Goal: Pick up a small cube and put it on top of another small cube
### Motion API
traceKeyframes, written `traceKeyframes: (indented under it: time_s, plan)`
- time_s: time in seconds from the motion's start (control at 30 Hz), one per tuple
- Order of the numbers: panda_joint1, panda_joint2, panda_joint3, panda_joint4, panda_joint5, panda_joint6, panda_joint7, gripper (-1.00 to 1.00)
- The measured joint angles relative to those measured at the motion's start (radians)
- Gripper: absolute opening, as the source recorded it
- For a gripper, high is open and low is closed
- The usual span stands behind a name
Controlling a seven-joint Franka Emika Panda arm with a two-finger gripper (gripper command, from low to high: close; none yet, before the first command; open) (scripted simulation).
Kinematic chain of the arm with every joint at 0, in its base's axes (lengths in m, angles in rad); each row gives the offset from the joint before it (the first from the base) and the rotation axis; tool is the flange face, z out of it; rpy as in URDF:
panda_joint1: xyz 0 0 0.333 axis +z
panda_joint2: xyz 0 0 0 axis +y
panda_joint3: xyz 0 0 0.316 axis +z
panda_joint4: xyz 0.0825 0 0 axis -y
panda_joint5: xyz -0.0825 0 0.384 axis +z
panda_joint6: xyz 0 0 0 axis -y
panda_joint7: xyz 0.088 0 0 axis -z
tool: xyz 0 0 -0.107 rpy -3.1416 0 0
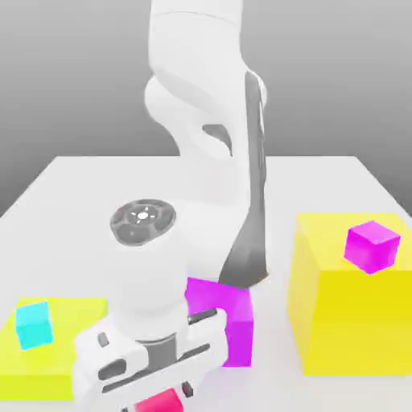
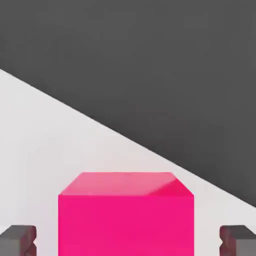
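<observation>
- At the exterior view's left, a low yellow block [image 1: 56, 354] lies on the white worktop [image 1: 80, 193], and a small cyan cube [image 1: 34, 323] sits on its top face.
- Next, toward the middle, the arm [image 1: 205, 121] bends down from above and its white hand hangs low over the near edge of the worktop.
- The end effector [image 1: 161, 396] points down, with the small cube [image 1: 161, 401], crimson, showing just under the hand.
- In the hand view the small cube [image 2: 125, 215] rests on the worktop between the two dark fingertips [image 2: 19, 240]; a strip of worktop shows on each side of it, so the fingers stand apart and are not clamped on it.
- Just behind the hand stands a magenta block [image 1: 225, 318], mid-sized, on the worktop.
- At the exterior view's right, a tall yellow block [image 1: 354, 314] carries a small magenta cube [image 1: 372, 245] on its top, well apart from the crimson one.
</observation>
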Motion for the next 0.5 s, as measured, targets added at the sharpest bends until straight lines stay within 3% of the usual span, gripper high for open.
traceKeyframes:
  time_s: [0.17,0.3,0.5]
  plan:
    - [0.001,-0.003,-0.001,-0.001,-0.002,-0.003,0.001,-1.0]
    - [0.032,-0.129,-0.045,-0.028,-0.059,-0.101,0.043,-1.0]
    - [-0.053,-0.33,-0.198,-0.08,-0.129,-0.247,0.114,-1.0]
